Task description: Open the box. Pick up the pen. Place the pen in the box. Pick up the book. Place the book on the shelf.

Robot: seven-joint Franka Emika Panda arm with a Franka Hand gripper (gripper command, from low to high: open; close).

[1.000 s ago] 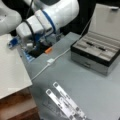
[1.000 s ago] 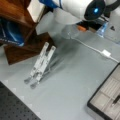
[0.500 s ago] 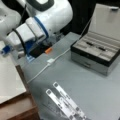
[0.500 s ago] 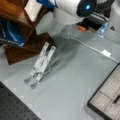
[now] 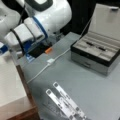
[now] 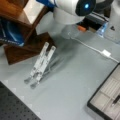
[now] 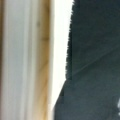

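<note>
**Resting: book on shelf**

Book (image 5: 10,82) lies flat on shelf (image 5: 26,111). Pen (image 5: 96,46) inside open box (image 5: 93,60). Gripper hidden behind arm (image 5: 27,35); grip state unclear. Risk: arm nudging book off shelf edge.

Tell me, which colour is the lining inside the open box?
Beige, shown best in a front view: the box stands open with the pen in a compartment.
</note>
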